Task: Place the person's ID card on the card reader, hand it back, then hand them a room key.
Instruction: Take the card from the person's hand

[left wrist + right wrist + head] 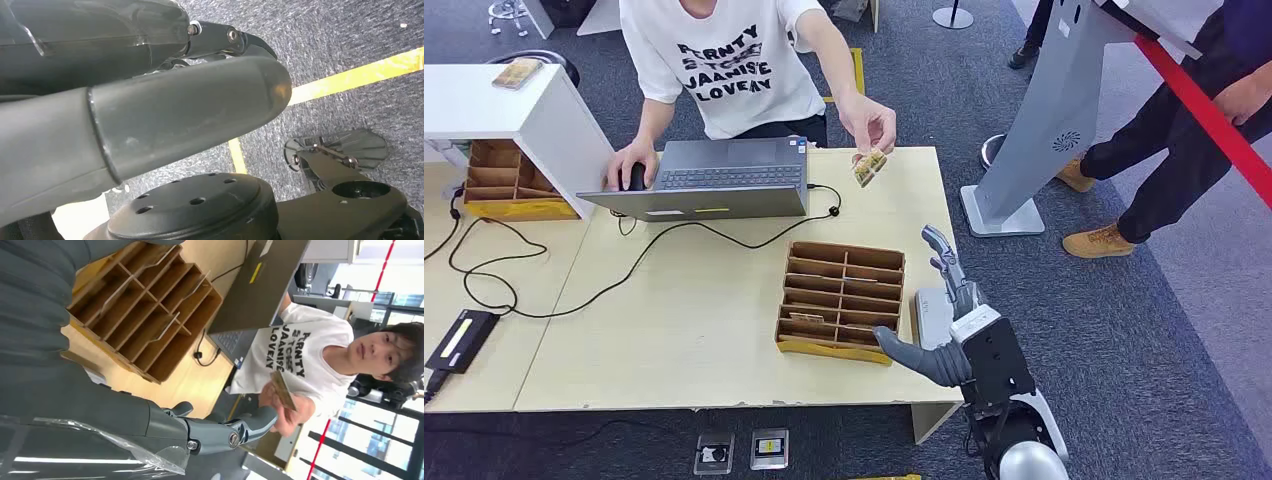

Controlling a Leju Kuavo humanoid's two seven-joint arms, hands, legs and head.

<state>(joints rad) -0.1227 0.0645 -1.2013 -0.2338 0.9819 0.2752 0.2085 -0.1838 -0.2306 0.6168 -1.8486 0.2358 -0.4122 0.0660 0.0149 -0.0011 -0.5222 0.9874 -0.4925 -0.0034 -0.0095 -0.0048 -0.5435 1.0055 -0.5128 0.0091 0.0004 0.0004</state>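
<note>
The person across the table holds out a yellowish ID card [869, 166] [283, 390] in one hand, above the table's far right part. My right hand [944, 322] is raised at the table's near right corner, fingers [227, 432] stretched out and apart, holding nothing, well short of the card. A pale grey flat device [927, 316], perhaps the card reader, lies under that hand beside the wooden slotted tray [839, 300] [145, 315]. A few small cards stand in slots of the tray. My left hand [190, 115] hangs over the floor with nothing in it.
An open laptop [714, 178] stands at the table's far side, the person's other hand on a mouse [635, 177]. Black cables cross the tabletop to a black box [462, 340] at the left. A white shelf [524, 110] covers a second wooden tray [504, 180]. A grey kiosk [1054, 120] stands right.
</note>
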